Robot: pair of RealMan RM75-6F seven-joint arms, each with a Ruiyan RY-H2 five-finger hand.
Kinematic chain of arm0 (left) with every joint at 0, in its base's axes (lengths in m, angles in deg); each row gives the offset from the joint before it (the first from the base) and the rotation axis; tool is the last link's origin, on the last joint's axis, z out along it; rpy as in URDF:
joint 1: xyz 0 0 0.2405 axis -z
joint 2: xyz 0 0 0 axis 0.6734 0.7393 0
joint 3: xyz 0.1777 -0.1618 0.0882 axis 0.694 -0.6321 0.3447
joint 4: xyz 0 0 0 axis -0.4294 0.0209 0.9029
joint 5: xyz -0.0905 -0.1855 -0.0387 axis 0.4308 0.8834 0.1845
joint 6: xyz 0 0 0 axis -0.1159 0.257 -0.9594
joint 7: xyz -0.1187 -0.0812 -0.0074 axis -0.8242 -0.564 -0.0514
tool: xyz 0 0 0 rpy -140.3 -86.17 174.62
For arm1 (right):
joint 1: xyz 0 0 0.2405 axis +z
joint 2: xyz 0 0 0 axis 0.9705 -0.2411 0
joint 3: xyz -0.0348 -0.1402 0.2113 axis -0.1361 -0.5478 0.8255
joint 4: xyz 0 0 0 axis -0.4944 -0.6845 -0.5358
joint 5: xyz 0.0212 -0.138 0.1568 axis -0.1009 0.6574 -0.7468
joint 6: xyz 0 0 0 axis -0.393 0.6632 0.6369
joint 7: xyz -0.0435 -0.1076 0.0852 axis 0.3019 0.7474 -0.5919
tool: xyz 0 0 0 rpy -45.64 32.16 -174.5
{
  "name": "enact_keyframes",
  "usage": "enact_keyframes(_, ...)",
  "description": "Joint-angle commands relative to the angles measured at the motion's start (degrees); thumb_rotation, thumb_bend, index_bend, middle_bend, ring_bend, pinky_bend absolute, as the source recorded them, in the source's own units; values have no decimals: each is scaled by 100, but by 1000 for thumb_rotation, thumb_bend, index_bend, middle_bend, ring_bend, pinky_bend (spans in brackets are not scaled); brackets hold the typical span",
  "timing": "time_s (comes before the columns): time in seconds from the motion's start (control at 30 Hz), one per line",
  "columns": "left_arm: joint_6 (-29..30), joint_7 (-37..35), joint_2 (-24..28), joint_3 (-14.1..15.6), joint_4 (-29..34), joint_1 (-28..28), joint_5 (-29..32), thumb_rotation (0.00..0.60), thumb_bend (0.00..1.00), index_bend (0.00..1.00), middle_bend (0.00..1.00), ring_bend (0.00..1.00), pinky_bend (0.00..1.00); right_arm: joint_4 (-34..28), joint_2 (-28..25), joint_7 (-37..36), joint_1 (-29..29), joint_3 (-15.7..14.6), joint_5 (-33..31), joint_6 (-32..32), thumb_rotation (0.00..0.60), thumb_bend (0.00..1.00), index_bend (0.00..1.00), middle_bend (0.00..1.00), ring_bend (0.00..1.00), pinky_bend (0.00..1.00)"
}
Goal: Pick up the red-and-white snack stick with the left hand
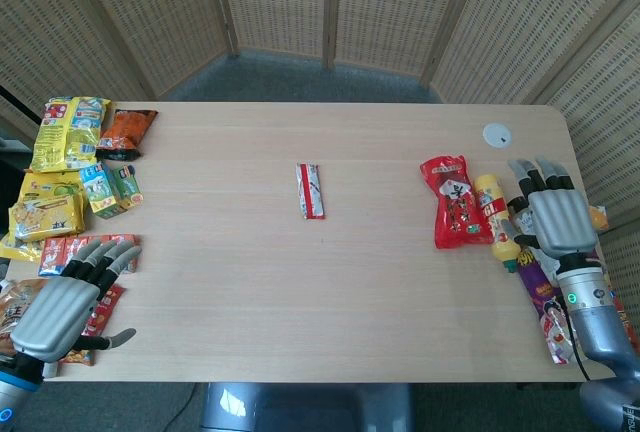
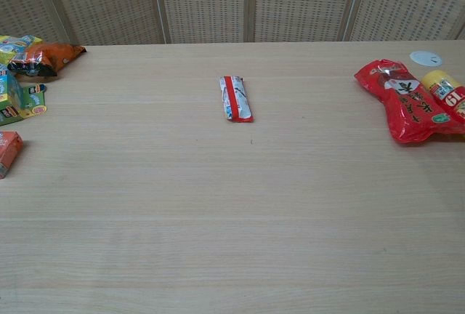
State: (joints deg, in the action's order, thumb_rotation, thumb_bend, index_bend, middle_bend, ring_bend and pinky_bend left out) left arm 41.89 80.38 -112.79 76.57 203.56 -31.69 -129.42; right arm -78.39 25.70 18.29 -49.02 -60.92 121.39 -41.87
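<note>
The red-and-white snack stick (image 1: 310,190) lies flat near the middle of the table, its long side running away from me; the chest view shows the snack stick (image 2: 235,98) too. My left hand (image 1: 70,297) hovers at the front left corner, far from the stick, fingers spread and holding nothing. My right hand (image 1: 552,214) is at the right edge, fingers extended and apart, empty. Neither hand appears in the chest view.
A pile of snack packs (image 1: 70,167) fills the left edge, some under my left hand. A red bag (image 1: 455,202) and a yellow tube (image 1: 497,214) lie on the right beside my right hand. A small white disc (image 1: 497,134) sits at the far right.
</note>
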Motion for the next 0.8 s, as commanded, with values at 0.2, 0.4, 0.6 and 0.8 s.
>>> enact_keyframes(0.2, -201, -47, -27, -30, -72, 145, 58, 516, 194, 0, 0, 0, 0, -67, 2, -36, -91, -22, 54, -98, 510, 320, 0, 0, 0, 0)
enact_keyframes(0.4, -546, 55, 45, -119, -196, 422, 115, 517, 202, 0, 0, 0, 0, -102, -7, -116, -216, -36, 36, -205, 519, 321, 0, 0, 0, 0)
enact_keyframes(0.6, -1099, 339, 8, -346, -397, 861, 585, 517, 213, 0, 0, 0, 0, -30, 50, -192, -308, -55, -1, -248, 515, 323, 0, 0, 0, 0)
enact_keyframes(0.8, -1559, 677, -437, -580, -892, 1351, 863, 516, 219, 0, 0, 0, 0, 113, 132, -162, -301, -49, -47, -186, 513, 324, 0, 0, 0, 0)
